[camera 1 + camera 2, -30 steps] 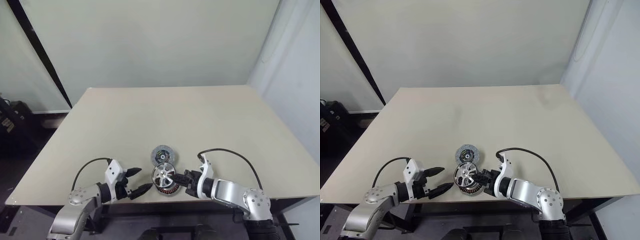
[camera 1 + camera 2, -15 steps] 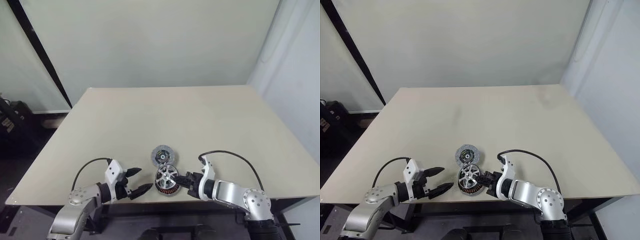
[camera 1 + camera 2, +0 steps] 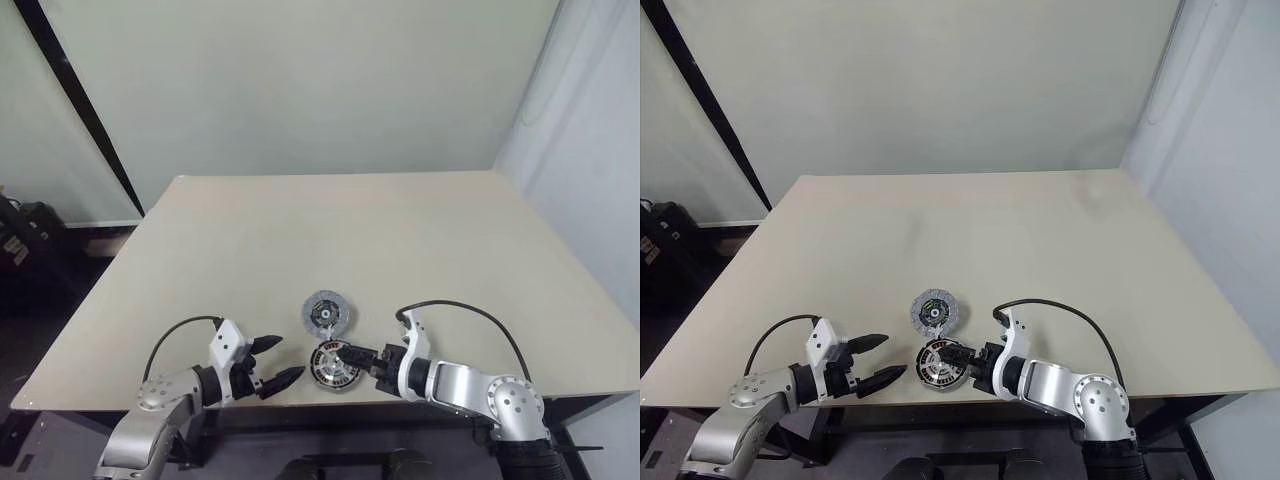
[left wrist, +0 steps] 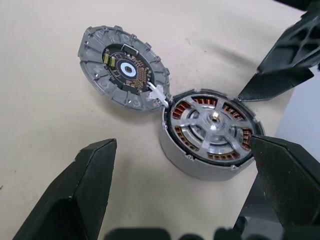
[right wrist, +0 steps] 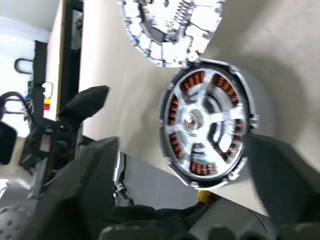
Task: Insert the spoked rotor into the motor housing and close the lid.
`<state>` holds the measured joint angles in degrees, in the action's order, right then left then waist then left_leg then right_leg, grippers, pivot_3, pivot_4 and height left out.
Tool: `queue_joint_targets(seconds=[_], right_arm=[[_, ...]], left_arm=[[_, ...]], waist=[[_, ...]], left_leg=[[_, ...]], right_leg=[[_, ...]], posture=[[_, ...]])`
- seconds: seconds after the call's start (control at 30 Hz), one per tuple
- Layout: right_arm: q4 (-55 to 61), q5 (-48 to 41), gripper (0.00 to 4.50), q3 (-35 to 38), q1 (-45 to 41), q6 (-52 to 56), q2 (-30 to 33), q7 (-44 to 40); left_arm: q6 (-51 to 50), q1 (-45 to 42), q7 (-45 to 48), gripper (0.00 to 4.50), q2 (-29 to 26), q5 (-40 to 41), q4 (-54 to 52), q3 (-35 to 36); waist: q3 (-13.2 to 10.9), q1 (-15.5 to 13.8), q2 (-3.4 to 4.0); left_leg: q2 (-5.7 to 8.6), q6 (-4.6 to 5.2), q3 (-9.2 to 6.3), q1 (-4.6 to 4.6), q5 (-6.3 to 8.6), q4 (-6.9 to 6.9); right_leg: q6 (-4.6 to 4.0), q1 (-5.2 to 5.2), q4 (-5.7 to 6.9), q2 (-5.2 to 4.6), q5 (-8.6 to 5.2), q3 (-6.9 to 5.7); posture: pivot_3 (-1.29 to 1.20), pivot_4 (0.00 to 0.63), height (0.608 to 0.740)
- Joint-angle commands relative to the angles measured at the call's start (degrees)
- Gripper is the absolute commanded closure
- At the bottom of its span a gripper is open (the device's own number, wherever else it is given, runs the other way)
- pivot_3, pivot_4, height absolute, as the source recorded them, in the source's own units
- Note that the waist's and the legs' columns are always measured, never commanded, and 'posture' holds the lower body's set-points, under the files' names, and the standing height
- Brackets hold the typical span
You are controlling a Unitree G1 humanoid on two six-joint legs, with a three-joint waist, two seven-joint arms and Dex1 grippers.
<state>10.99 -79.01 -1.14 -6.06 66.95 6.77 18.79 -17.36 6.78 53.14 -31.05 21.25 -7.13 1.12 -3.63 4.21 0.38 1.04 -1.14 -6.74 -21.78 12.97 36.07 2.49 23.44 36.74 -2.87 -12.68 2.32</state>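
Observation:
The motor housing [image 4: 200, 165] stands near the table's front edge, copper windings showing inside its silver rim. The spoked rotor [image 4: 212, 120] lies flat inside it, its spokes over the windings. The lid [image 4: 125, 67] rests open just behind the housing, inner face up, touching its rim at a small white tab. My right gripper [image 3: 358, 358] sits at the housing's right side, open, with a finger on each side of the housing and nothing held. My left gripper [image 3: 288, 357] hovers open a short way left of the housing, pointing at it.
The beige table [image 3: 330, 230] stretches bare behind the parts. Its front edge [image 3: 300, 403] runs just below both grippers. A dark post [image 3: 75, 95] leans at the far left, off the table.
The rotor, held tilted above the housing by my right gripper, has come down flat into it. The right gripper has opened and let it go. My left arm has stayed still.

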Motion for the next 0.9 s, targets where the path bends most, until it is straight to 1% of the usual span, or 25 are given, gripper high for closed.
queue_joint_targets(seconds=[0.03, 0.1, 0.17, 0.23, 0.27, 0.33, 0.43, 0.57, 0.67, 0.7, 0.8, 0.9], right_arm=[[4.4, 0.3, 0.03, 0.1, -1.0, 0.2, 1.2, -0.6], [6.8, 1.7, 0.03, -0.2, -1.7, 0.3, 3.2, -1.6], [9.9, 5.4, 0.03, -1.4, -2.7, -0.2, 6.6, -4.5], [13.7, 14.3, 0.03, -5.5, -3.9, -4.6, 11.2, -10.8], [14.8, 17.7, 0.2, -7.2, -4.0, -6.9, 12.4, -13.5], [15.6, 23.0, 0.66, -10.8, -3.6, -11.7, 13.3, -19.5], [13.8, 34.6, 1.69, -19.4, -3.4, -21.1, 14.1, -27.9], [5.9, 45.6, 3.13, -26.8, -3.2, -29.5, 11.7, -33.8], [0.1, 52.0, 4.19, -29.5, -3.1, -32.9, 10.5, -35.8], [-1.5, 53.7, 4.49, -30.0, -3.0, -33.8, 10.2, -36.2], [-4.6, 58.6, 4.49, -31.2, -2.6, -36.0, 10.3, -38.0], [-4.6, 60.5, 4.49, -30.5, -1.9, -36.7, 9.9, -39.6]], left_arm=[[0.9, -0.8, 0.2, 0.0, -0.1, 0.4, -0.5, 0.1], [0.9, -0.8, 0.2, 0.0, -0.1, 0.4, -0.5, 0.1], [0.9, -0.7, 0.1, 0.0, -0.1, 0.5, -0.6, 0.2], [0.8, -0.7, 0.1, 0.0, -0.2, 0.5, -0.6, 0.4], [0.8, -0.7, 0.1, 0.0, -0.3, 0.5, -0.6, 0.5], [0.8, -0.6, 0.0, 0.0, -0.4, 0.5, -0.5, 0.6], [0.7, -0.6, -0.1, 0.0, -0.4, 0.5, -0.4, 0.7], [0.5, -0.5, -0.3, 0.0, -0.5, 0.4, -0.6, 0.8], [0.3, -0.3, -0.6, 0.0, -0.6, 0.5, -1.3, 0.9], [0.3, -0.3, -0.7, 0.0, -0.7, 0.5, -1.5, 1.0], [0.2, -0.1, -0.9, 0.0, -0.9, 0.6, -2.1, 1.1], [0.2, 0.2, -1.1, 0.0, -1.0, 0.7, -2.4, 1.3]], waist=[[0.0, -0.1, 0.0], [0.0, -0.1, 0.0], [0.0, -0.1, 0.0], [0.0, -0.2, 0.0], [0.0, -0.2, -0.01], [0.0, -0.1, -0.08], [0.0, -0.1, -0.09], [0.0, -0.2, -0.21], [0.0, -0.2, -0.25], [0.0, -0.2, -0.25], [0.0, -0.2, -0.27], [0.1, -0.2, -0.27]], left_leg=[[0.0, 0.0, 0.01, 0.0, 0.0, 0.01], [0.01, 0.0, 0.01, -0.01, 0.0, 0.02], [0.02, 0.0, 0.01, -0.01, 0.0, 0.03], [0.02, 0.0, 0.03, -0.02, 0.0, 0.06], [0.02, 0.0, 0.03, -0.01, 0.0, 0.07], [0.0, 0.0, 0.02, 0.02, 0.0, 0.07], [-0.04, -0.01, 0.03, 0.06, 0.0, 0.01], [-0.01, -0.01, 0.03, 0.05, 0.01, 0.02], [0.05, -0.01, 0.02, 0.05, 0.0, 0.12], [0.05, -0.01, 0.02, 0.06, 0.01, 0.16], [0.04, -0.02, 0.03, 0.09, 0.0, 0.22], [0.0, -0.03, 0.01, 0.19, 0.01, 0.21]], right_leg=[[0.0, 0.0, 0.0, 0.0, 0.0, 0.01], [0.0, 0.0, 0.0, 0.0, 0.0, 0.02], [0.0, 0.0, 0.0, -0.01, 0.0, 0.02], [0.0, 0.0, 0.0, -0.01, 0.0, 0.02], [0.0, 0.0, 0.0, -0.01, 0.0, 0.01], [0.0, -0.01, 0.0, 0.0, 0.0, -0.03], [0.0, 0.0, 0.0, 0.03, 0.0, -0.03], [0.0, -0.02, 0.0, 0.02, 0.0, -0.02], [0.01, -0.04, 0.0, -0.02, 0.0, -0.01], [0.01, -0.04, 0.0, -0.02, 0.0, -0.01], [0.01, -0.06, 0.02, -0.02, 0.0, 0.0], [0.01, -0.11, 0.06, 0.0, 0.0, -0.03]], posture=[[0.0, 0.0, 0.74], [0.0, 0.0, 0.74], [0.0, 0.0, 0.74], [0.0, 0.0, 0.74], [0.0, 0.0, 0.74], [0.0, 0.0, 0.74], [0.0, 0.0, 0.74], [0.0, 0.0, 0.74], [0.0, 0.0, 0.74], [0.0, 0.0, 0.74], [0.0, 0.0, 0.74], [0.0, 0.0, 0.74]])
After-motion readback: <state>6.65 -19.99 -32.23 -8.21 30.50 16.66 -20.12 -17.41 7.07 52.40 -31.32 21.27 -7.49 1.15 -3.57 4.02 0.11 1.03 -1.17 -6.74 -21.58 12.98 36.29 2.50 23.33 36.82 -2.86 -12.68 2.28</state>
